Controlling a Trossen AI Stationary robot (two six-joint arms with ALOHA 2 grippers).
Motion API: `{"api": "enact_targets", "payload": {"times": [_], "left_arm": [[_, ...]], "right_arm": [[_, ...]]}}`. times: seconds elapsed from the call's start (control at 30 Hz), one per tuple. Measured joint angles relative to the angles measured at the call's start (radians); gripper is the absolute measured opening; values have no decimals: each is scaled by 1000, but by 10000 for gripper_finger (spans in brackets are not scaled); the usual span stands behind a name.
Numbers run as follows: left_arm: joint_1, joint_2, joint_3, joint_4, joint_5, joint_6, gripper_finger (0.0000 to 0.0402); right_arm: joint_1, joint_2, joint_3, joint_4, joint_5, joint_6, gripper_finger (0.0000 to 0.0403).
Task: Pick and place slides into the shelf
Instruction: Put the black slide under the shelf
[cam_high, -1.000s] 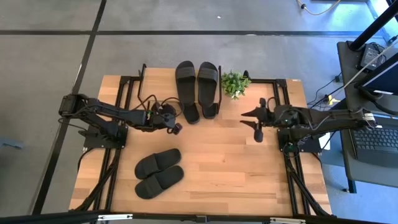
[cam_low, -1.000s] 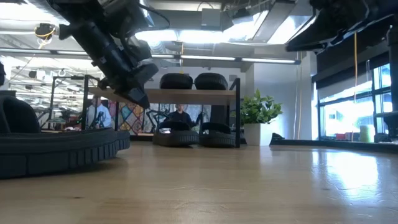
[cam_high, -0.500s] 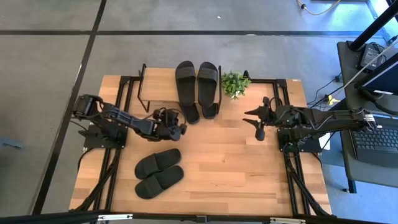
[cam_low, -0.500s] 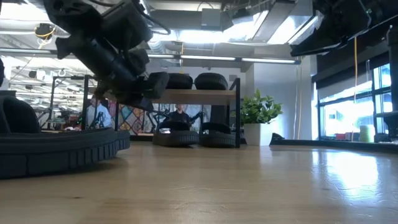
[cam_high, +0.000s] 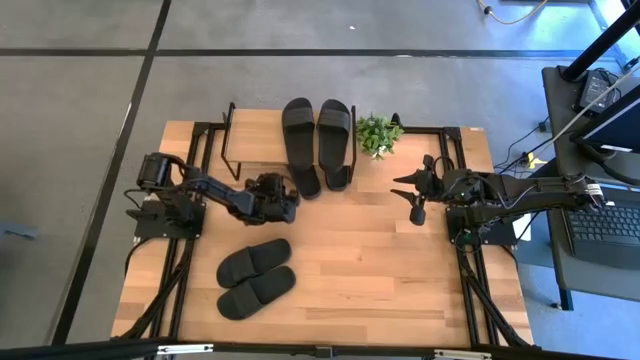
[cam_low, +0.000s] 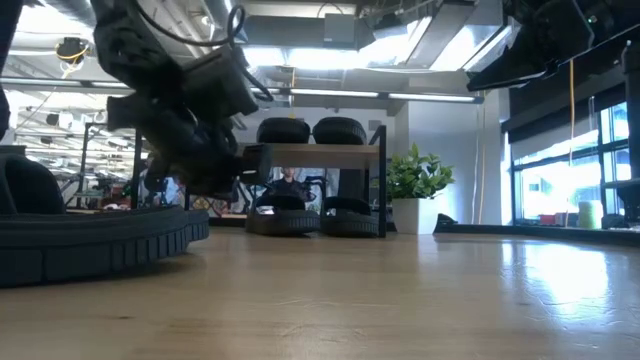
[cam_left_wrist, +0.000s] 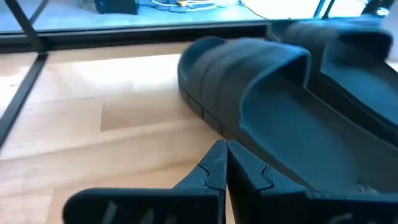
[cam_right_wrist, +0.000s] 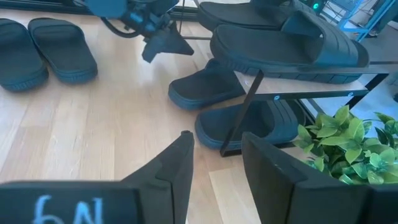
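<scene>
My left gripper has its fingers pressed together and holds nothing, just beside the slides on the shelf. My right gripper waits spread apart. Another pair lies on the table.

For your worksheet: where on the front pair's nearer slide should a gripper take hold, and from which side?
Grip the nearer slide by its wide strap band, coming straight down from above. It lies flat, sole down, so the raised band offers fingers an edge. The left gripper, shut, is closest.
</scene>
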Motion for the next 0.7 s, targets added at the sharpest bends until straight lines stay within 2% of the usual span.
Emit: {"api": "enact_targets", "payload": {"times": [0.17,0.37,0.57,0.7], "left_arm": [[46,1,0,18,25,14,0],[74,83,17,208,48,136,0],[83,135,84,201,20,235,0],[95,181,118,198,50,270,0]], "right_arm": [[0,0,0,-5,1,-2,138],[0,0,1,-11,34,-5,138],[0,0,1,-19,34,-3,138],[0,0,1,-21,34,-1,138]]}}
